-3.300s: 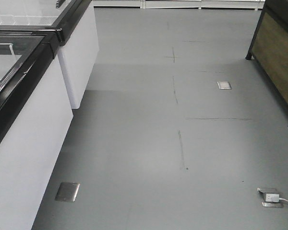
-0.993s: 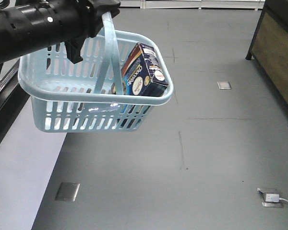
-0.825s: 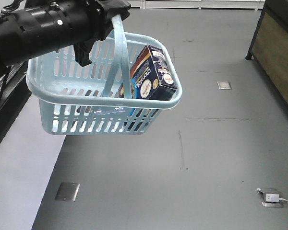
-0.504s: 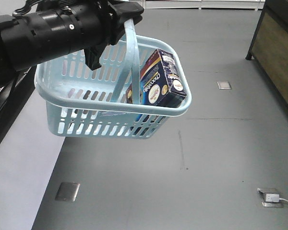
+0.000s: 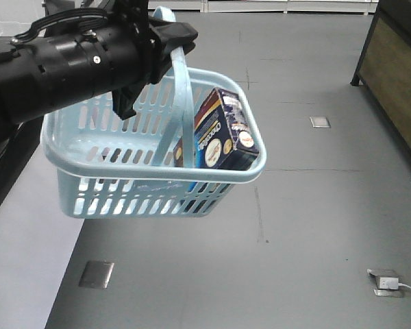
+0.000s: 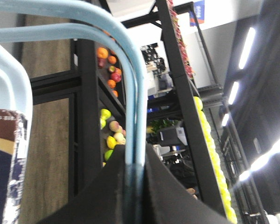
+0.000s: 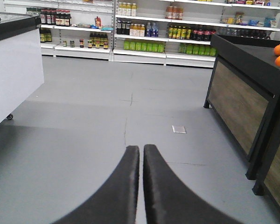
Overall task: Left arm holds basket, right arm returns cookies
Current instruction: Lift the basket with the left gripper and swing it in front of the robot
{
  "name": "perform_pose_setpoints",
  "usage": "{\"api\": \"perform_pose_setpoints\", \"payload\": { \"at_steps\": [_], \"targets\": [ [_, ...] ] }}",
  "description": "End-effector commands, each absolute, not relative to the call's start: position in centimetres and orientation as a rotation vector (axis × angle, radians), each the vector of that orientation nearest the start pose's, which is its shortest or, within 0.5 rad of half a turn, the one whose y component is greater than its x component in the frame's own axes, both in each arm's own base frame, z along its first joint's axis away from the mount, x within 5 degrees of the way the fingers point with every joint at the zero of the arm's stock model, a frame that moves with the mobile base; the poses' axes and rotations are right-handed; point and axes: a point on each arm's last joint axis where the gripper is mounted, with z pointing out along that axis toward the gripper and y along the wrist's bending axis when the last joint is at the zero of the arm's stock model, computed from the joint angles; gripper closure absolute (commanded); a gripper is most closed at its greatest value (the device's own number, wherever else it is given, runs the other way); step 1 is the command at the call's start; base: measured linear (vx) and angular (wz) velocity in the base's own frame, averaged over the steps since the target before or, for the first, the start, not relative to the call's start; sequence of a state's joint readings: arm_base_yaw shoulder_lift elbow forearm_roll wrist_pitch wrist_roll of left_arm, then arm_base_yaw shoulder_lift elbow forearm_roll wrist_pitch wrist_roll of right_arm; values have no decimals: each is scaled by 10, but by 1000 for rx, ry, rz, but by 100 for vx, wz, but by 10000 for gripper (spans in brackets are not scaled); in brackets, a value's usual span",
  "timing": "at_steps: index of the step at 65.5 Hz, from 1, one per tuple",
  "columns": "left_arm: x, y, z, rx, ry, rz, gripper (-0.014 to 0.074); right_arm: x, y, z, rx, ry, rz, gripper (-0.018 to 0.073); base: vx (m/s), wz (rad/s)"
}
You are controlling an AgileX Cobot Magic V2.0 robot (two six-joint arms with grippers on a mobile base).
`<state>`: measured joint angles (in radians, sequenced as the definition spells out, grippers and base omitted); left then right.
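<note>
1. At far left, a white cabinet [image 5: 17,274] stands on the grey floor [image 5: 294,233].
2. The left arm [image 5: 61,68] hangs the basket [image 5: 144,195] in the air, with the left gripper [image 6: 136,161] clamped on the handle [image 5: 183,89].
3. The cookie box [image 5: 222,133] leans in the basket's right end.
4. A wood-panelled counter [image 5: 397,75] stands far right.
5. The right gripper [image 7: 141,156], fingers together, faces far bottle shelves [image 7: 144,32].

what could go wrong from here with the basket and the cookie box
1. The basket hangs in the air only by its handle, pinched in the left gripper; a slip might drop it.
2. The cookies lean loose at one end and may tip out.
3. The right gripper is shut and empty; it must open before reaching in.
</note>
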<state>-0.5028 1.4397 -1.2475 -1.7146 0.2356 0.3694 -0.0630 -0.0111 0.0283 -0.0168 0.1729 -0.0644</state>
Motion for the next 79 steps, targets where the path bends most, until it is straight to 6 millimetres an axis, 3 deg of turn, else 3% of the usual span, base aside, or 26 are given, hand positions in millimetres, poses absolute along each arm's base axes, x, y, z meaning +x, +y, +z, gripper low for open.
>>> {"api": "perform_pose_setpoints", "payload": {
  "at_steps": [1, 17, 42, 55, 79],
  "targets": [
    [272, -177, 420, -587, 1738, -1636, 601, 56, -4, 190, -14, 1604, -125, 565, 0, 0],
    [265, -181, 418, -490, 1772, -1673, 601, 56, -4, 190, -14, 1607, -125, 565, 0, 0],
    [243, -168, 419, -534, 1754, -1677, 601, 56, -4, 190, -14, 1606, -125, 565, 0, 0],
    [218, -184, 414, -493, 1808, -1726, 601, 56, -4, 190, -14, 1606, -125, 565, 0, 0],
    [196, -210, 400, -501, 1886, -1699, 601, 56, -4, 190, -14, 1606, -125, 565, 0, 0]
  ]
}}
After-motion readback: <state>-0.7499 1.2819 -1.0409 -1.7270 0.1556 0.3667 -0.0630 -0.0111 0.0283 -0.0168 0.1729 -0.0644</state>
